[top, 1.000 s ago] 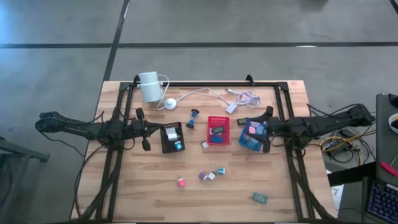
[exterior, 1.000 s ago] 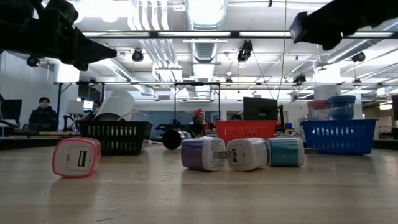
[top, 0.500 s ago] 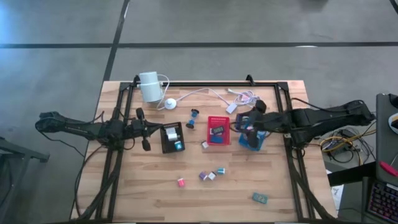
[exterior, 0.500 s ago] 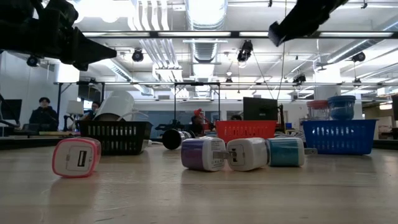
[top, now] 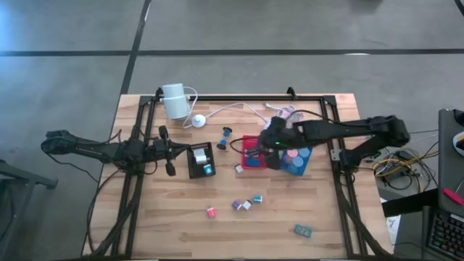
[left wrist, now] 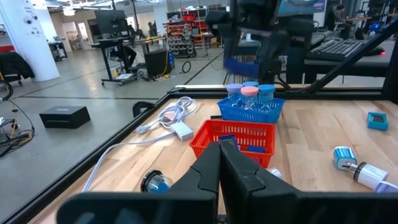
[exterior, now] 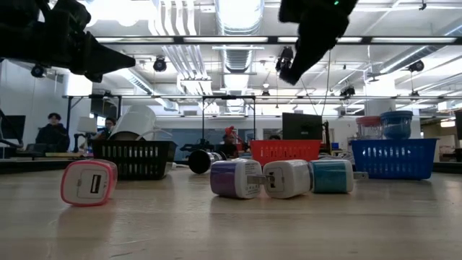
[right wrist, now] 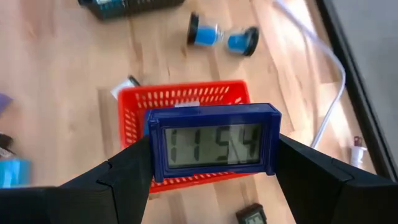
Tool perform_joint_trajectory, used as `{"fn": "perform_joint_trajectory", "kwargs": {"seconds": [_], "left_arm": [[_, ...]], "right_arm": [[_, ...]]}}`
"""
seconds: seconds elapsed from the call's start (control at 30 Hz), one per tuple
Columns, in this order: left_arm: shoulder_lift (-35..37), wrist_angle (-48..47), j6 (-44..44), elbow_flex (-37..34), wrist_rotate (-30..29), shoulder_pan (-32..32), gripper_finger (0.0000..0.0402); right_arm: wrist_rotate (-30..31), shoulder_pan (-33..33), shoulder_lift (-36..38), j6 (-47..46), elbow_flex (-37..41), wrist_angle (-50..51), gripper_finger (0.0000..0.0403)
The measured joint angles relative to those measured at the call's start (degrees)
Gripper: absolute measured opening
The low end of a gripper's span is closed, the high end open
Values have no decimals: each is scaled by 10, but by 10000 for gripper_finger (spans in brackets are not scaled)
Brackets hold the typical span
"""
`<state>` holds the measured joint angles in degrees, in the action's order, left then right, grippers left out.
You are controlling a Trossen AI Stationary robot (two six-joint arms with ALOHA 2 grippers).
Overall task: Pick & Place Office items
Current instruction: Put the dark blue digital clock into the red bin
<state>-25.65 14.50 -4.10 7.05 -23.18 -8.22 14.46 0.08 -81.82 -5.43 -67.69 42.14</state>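
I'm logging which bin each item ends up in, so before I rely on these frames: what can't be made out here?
- High view: the right gripper covers part of the red slotted plastic basket; the blue digital clock it grips is hidden.
- Low view: contents of the black mesh basket sit behind its wall.
- Left wrist view: the shut left gripper blocks the nearest table.
- Right wrist view: the clock hides most of the red basket's inside.

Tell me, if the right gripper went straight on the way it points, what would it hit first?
Probably the red basket: the right gripper, holding a blue clock, points at it. Depth is unclear.
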Motion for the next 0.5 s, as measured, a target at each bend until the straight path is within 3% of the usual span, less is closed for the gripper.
{"fn": "perform_joint_trajectory", "kwargs": {"seconds": [0.2, 0.5], "left_arm": [[0, -9, 0, 0, 0, 0, 14], [0, -10, 0, -8, 0, 0, 14]], "right_arm": [[-14, -16, -101, 34, -61, 58, 279], [-30, -18, -214, 61, -91, 61, 279]]}}
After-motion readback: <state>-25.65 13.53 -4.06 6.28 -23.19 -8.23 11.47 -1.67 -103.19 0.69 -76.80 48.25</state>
